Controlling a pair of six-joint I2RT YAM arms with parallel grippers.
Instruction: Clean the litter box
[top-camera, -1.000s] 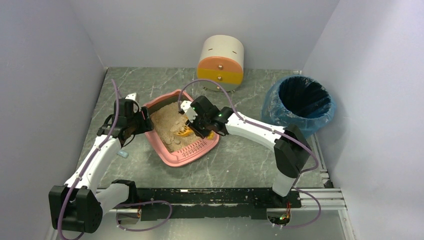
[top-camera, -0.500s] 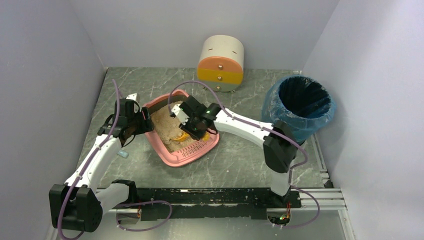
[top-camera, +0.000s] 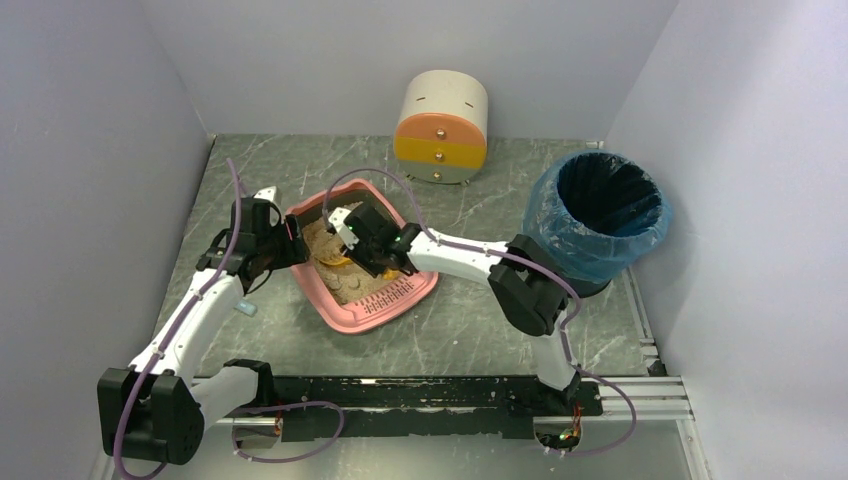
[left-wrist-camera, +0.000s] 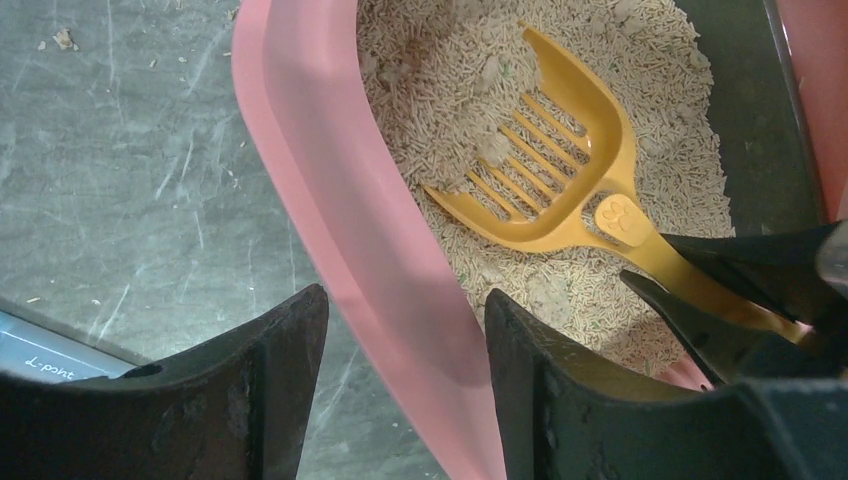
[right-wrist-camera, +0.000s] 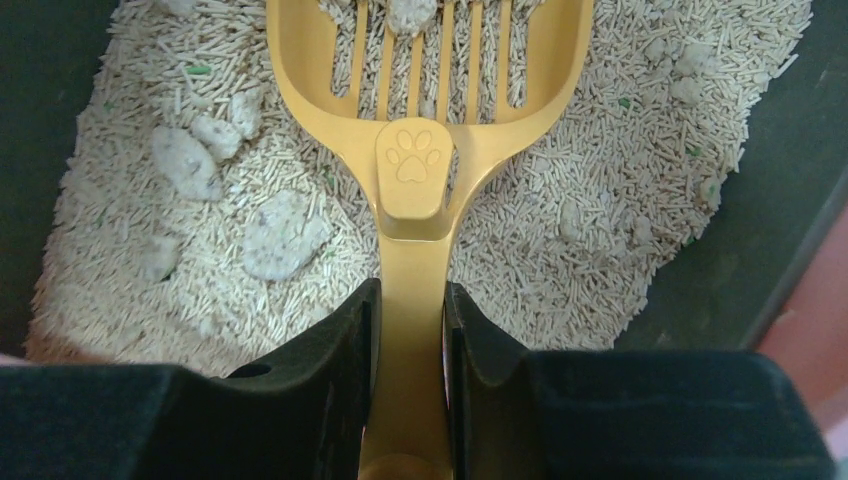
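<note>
Scoop (right-wrist-camera: 420, 180), clamped in my right hand (right-wrist-camera: 410, 300) inside the box (left-wrist-camera: 330, 200), left hand (left-wrist-camera: 405, 310) grip unclear: a fast lift could fling litter (right-wrist-camera: 560, 250) out.

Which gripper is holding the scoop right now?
The right gripper: its fingers pinch the yellow scoop handle. The left gripper only straddles the litter box rim.

Pink plastic litter box (top-camera: 372, 312): centre-left on marbled table (top-camera: 470, 330), yellow plastic scoop (left-wrist-camera: 560, 200) in it. Cream-and-orange round drawer unit (top-camera: 441, 127) behind; blue-lined round bin (top-camera: 600, 215) at right.
</note>
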